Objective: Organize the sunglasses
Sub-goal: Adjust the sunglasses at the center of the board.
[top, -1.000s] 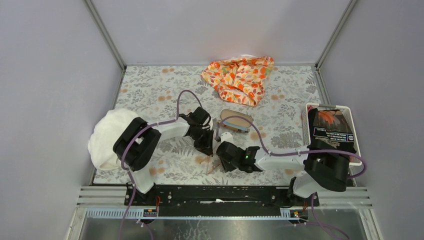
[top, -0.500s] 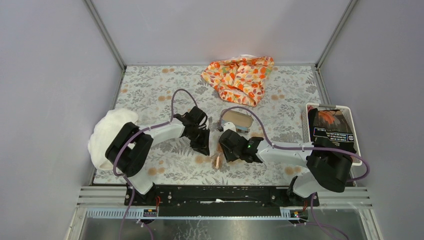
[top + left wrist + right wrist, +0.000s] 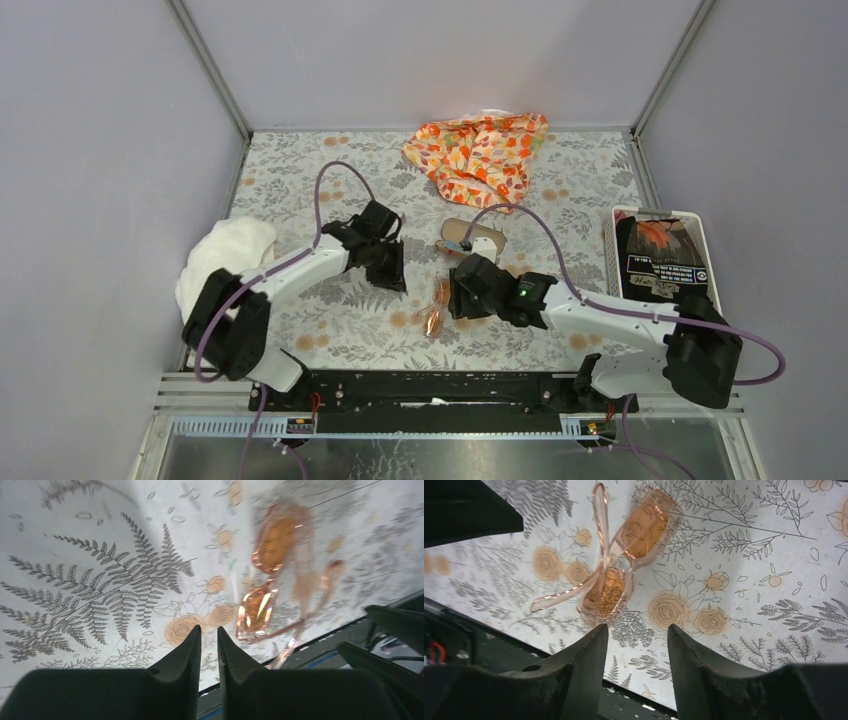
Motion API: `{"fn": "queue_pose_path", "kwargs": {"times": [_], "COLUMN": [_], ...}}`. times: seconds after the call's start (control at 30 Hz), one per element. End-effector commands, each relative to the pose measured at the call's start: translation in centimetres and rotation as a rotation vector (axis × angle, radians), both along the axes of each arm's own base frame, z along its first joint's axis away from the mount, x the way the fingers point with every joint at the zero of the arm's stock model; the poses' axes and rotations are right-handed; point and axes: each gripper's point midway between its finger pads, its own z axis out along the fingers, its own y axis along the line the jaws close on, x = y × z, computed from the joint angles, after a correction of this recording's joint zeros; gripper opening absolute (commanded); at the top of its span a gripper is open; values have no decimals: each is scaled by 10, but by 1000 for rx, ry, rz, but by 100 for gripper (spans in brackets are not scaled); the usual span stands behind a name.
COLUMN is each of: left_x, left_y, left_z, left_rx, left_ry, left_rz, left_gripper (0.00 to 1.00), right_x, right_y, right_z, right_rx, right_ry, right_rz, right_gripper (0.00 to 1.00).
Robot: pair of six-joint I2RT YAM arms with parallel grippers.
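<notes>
The sunglasses (image 3: 436,305), with a thin orange-pink frame and arms folded across each other, lie loose on the floral table near its front edge. They show in the left wrist view (image 3: 257,611) and in the right wrist view (image 3: 626,570). My right gripper (image 3: 455,297) hangs just right of them, open (image 3: 636,626), with nothing between its fingers; one lens lies just ahead of its left fingertip. To their left and a little farther back is my left gripper (image 3: 397,280). Its fingers (image 3: 208,628) stand only a narrow slit apart and hold nothing.
A brown case (image 3: 470,237) lies behind the right gripper. An orange leaf-print cloth (image 3: 480,155) sits at the back. A white towel (image 3: 215,270) lies at the left edge, and a white basket (image 3: 612,240) of dark items at the right. The black front rail runs close below the sunglasses.
My right gripper has opened and let go of the sunglasses, which now rest on the table. The left gripper has drawn back and to the left, away from them.
</notes>
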Motion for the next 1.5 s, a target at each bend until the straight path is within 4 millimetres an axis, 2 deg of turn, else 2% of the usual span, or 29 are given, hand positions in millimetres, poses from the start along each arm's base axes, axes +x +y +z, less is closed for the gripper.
{"fn": "queue_pose_path", "kwargs": {"times": [0.0,0.1,0.17,0.3,0.4,0.5,0.67,0.77,0.87,1.0,1.13,1.47], "left_x": [19,20,21,19,12,9,6,3,-7,-14,-13,-4], "left_y": [-13,-21,-23,-27,-36,-44,-63,-69,-79,-88,-91,-83], "left_z": [61,83,89,85,82,88,96,86,73,44,30,20], "left_rx": [-66,-78,-92,-113,-125,-16,146,246,352,488,576,691], "left_ry": [-179,-247,-260,-248,-226,-292,-417,-481,-560,-586,-623,-668], "left_rz": [37,40,54,51,7,-13,12,36,35,-11,-38,-47], "left_gripper": [23,23,25,28,33,40,45,50,50,50,47,36], "right_x": [18,27,26,15,15,24,51,65,70,73,73,71], "right_y": [-4,-12,-5,16,15,-1,-63,-101,-117,-122,-121,-118], "right_z": [34,40,43,44,34,25,19,19,20,25,29,19], "right_rx": [104,179,247,360,374,349,278,258,264,285,309,310], "right_ry": [-53,-34,-7,73,98,109,104,106,106,91,63,100], "right_rz": [-138,-167,-150,-114,-156,-203,-322,-400,-430,-447,-448,-433], "right_gripper": [53,47,46,48,49,51,53,54,55,55,56,57]}}
